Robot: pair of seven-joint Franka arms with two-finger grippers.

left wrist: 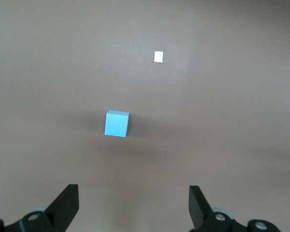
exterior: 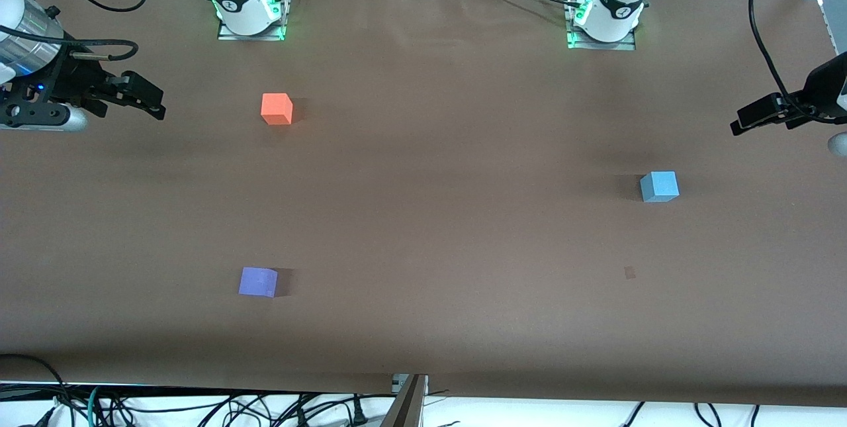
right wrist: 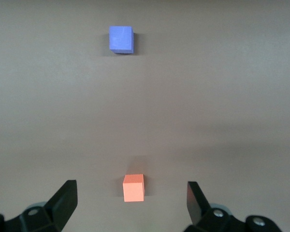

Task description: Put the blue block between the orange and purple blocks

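The blue block [exterior: 659,187] sits on the brown table toward the left arm's end; it also shows in the left wrist view [left wrist: 117,123]. The orange block [exterior: 276,109] sits near the right arm's base, and the purple block [exterior: 258,282] lies nearer the front camera than it. Both show in the right wrist view, orange [right wrist: 133,187] and purple [right wrist: 121,39]. My left gripper [exterior: 737,127] is open and empty in the air at the left arm's end of the table [left wrist: 134,193]. My right gripper [exterior: 157,109] is open and empty at the right arm's end [right wrist: 131,186].
A small square mark [exterior: 629,273] lies on the table cover nearer the front camera than the blue block; it shows pale in the left wrist view [left wrist: 158,56]. Cables hang along the table's front edge [exterior: 265,407]. Both arm bases stand at the back.
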